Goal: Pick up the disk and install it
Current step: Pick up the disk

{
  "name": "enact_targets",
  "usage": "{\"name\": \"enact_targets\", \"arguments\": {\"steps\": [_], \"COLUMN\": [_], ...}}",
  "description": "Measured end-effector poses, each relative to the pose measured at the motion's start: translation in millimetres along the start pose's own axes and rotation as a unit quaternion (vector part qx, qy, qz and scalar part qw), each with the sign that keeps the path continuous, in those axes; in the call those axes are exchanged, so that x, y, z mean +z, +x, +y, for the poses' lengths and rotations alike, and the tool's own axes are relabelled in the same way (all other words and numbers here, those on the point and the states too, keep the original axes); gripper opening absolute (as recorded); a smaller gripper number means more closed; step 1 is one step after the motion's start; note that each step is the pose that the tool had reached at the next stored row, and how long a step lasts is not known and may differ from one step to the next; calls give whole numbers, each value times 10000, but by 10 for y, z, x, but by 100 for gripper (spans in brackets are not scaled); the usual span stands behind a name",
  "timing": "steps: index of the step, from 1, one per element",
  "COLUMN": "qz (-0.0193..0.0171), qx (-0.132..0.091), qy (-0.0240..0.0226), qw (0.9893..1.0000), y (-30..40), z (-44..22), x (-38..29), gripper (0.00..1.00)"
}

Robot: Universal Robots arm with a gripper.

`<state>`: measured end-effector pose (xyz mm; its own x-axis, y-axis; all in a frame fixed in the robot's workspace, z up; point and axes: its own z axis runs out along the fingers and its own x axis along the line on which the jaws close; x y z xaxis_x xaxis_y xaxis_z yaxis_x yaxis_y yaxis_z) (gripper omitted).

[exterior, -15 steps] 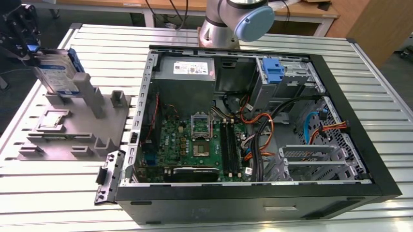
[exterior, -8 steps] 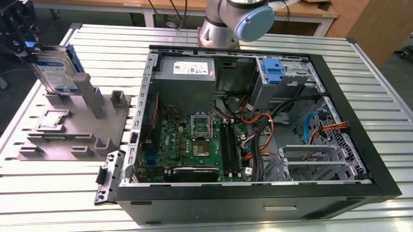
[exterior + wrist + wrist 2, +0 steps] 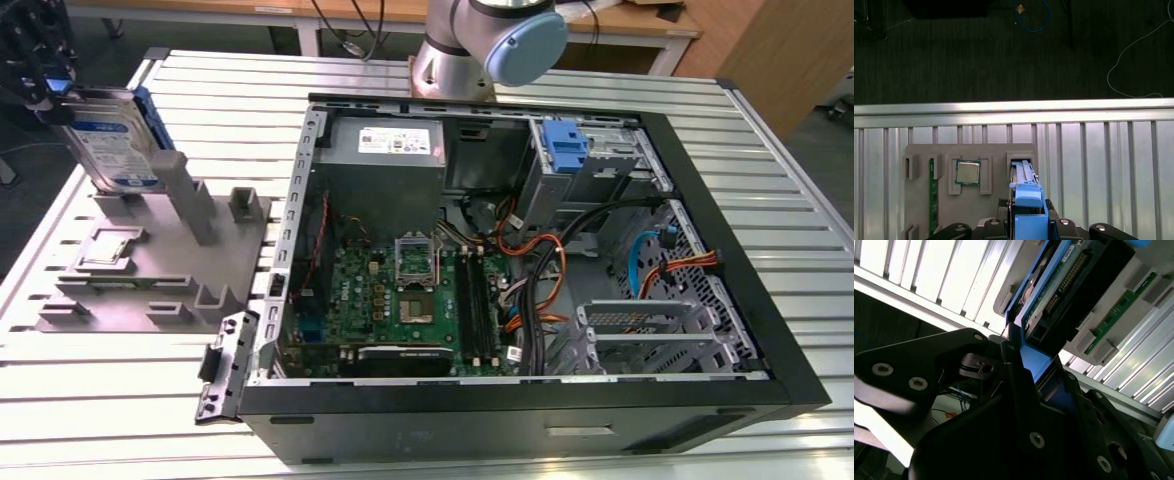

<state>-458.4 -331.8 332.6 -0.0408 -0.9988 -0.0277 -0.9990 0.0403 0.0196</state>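
A ribbed aluminium worktop (image 3: 801,160) catches bright reflections. Beyond it stand a wooden table (image 3: 654,25) and a wooden cabinet (image 3: 767,50). Loose cables (image 3: 1036,15) lie on the dark floor (image 3: 954,55).

The claw (image 3: 1035,365) clamps the near end of the disk (image 3: 1089,280) by its blue frame (image 3: 1036,360), with a black finger (image 3: 1010,352) pressed against each side. Ahead of the claw the disk runs away edge-on, showing its green circuit board (image 3: 1051,292) and rows of connector pins (image 3: 1070,271). Beyond the disk a grey holder (image 3: 1089,342) carries a green memory stick (image 3: 1116,315). The holder sits on the ribbed metal bench (image 3: 929,275).
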Motion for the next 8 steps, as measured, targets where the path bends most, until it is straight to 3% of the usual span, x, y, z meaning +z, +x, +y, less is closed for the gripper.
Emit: {"name": "enact_targets", "arguments": {"steps": [8], "qz": [0], "qx": [0], "qy": [-1], "qw": [10000], "y": [-1], "z": [1], "x": [-42], "gripper": [36]}}
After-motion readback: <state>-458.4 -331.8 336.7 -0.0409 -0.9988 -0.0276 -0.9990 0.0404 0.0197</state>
